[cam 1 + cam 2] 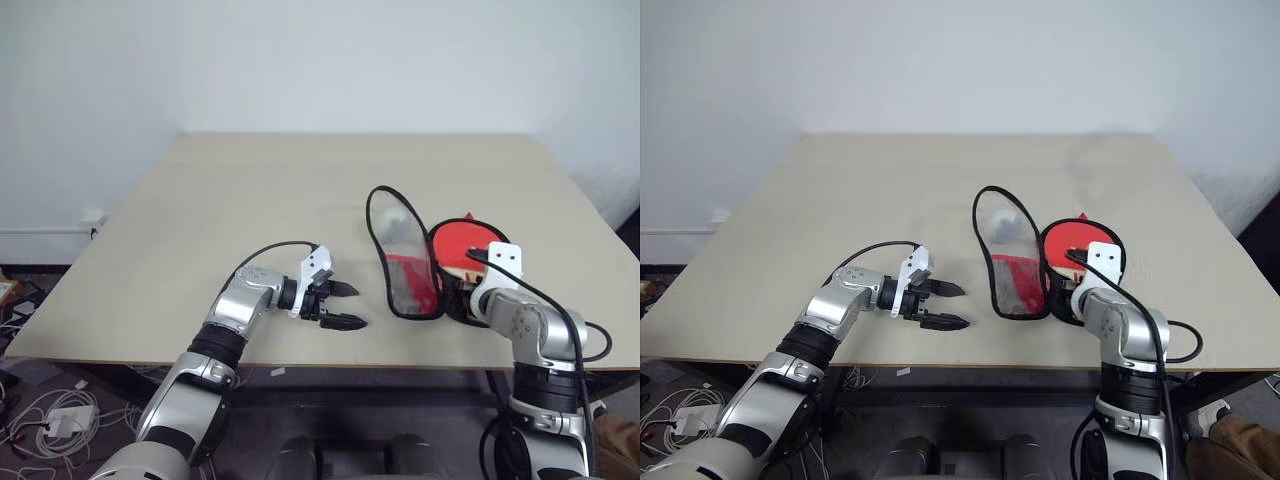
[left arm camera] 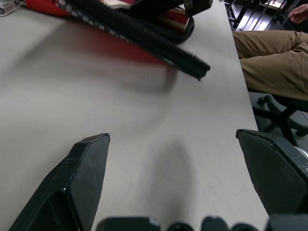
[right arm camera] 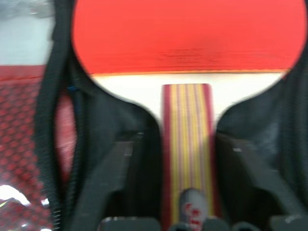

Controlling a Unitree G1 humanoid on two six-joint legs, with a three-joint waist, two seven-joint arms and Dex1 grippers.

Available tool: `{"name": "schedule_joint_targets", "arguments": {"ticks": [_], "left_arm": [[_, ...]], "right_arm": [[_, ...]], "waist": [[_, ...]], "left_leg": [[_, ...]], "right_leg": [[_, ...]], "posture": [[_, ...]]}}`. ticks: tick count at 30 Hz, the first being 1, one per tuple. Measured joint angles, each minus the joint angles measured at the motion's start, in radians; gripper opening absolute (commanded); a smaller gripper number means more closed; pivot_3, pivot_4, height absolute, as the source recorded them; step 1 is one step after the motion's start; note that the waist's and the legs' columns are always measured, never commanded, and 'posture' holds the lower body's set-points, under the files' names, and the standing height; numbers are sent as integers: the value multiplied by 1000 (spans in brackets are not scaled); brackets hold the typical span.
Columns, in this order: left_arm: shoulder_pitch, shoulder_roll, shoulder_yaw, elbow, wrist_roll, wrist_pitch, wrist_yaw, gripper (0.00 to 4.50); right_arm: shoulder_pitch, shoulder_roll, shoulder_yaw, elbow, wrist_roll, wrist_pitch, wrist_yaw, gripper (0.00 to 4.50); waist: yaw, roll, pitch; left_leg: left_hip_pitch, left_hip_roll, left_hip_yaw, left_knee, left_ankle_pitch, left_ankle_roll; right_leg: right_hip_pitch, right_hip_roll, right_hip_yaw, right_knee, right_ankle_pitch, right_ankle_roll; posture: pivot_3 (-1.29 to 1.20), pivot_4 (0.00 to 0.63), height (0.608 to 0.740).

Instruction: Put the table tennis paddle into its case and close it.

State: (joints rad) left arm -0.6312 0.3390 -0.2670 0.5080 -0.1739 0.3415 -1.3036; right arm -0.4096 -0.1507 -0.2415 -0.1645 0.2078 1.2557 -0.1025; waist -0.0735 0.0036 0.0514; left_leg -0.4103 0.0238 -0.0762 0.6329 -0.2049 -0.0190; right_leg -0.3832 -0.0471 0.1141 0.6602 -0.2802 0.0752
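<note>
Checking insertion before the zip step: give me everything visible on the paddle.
The table tennis paddle has a smooth red rubber face, a pale wooden neck and a handle striped red and yellow, with a small badge near its end. It lies flat inside the case's black lower half, near the table's front right edge. The lid stands open to its left. The right claw's fingers straddle the handle; contact is unclear.

A pale beige tabletop [image 1: 250, 210] stands against a plain white wall [image 1: 300, 60]. Below its left edge, on the dark floor [image 1: 30, 385], lie tangled white cables [image 1: 40, 410] and a small white box [image 1: 68, 420] (a power adapter, perhaps). Off the right side sits a person — tan trouser legs [image 2: 274, 57] and a pale shoe [image 1: 1240, 435] show — on a black swivel chair [image 2: 281, 120].
</note>
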Motion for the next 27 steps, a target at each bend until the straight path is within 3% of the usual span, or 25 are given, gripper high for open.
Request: {"name": "schedule_joint_targets", "arguments": {"ticks": [3,10,17,22,27], "left_arm": [[-10,-1,1,9,0,0,1,4500],[-74,-28,20,89,0,-16,32,4500],[-196,-107,37,290,30,-130,97,4500],[-322,-262,21,531,114,-262,195,4500],[-427,-443,102,626,67,-219,167,4500]], "right_arm": [[1,-11,10,-7,-4,5,15,4466],[-19,-135,10,-169,-17,24,54,4466],[-117,-151,-27,-296,-14,-33,82,4466],[-112,-138,-26,-275,-41,-117,68,4466],[-80,-91,-32,-245,-55,-168,32,4466]], "waist": [[0,0,0],[2,0,0],[2,0,0],[26,-1,1],[30,-2,1]], "left_leg": [[0,0,0,0,0,0],[0,0,0,1,0,0],[0,0,0,0,0,0],[-1,-1,0,3,0,0],[-5,-5,0,5,0,0]], "right_leg": [[0,0,0,0,0,0],[0,0,0,0,-1,2],[0,0,0,-1,-1,2],[1,0,0,-1,0,3],[0,-2,1,-1,0,4]], "posture": [[0,0,740],[0,0,740],[0,0,740],[0,0,740],[0,0,740]]}}
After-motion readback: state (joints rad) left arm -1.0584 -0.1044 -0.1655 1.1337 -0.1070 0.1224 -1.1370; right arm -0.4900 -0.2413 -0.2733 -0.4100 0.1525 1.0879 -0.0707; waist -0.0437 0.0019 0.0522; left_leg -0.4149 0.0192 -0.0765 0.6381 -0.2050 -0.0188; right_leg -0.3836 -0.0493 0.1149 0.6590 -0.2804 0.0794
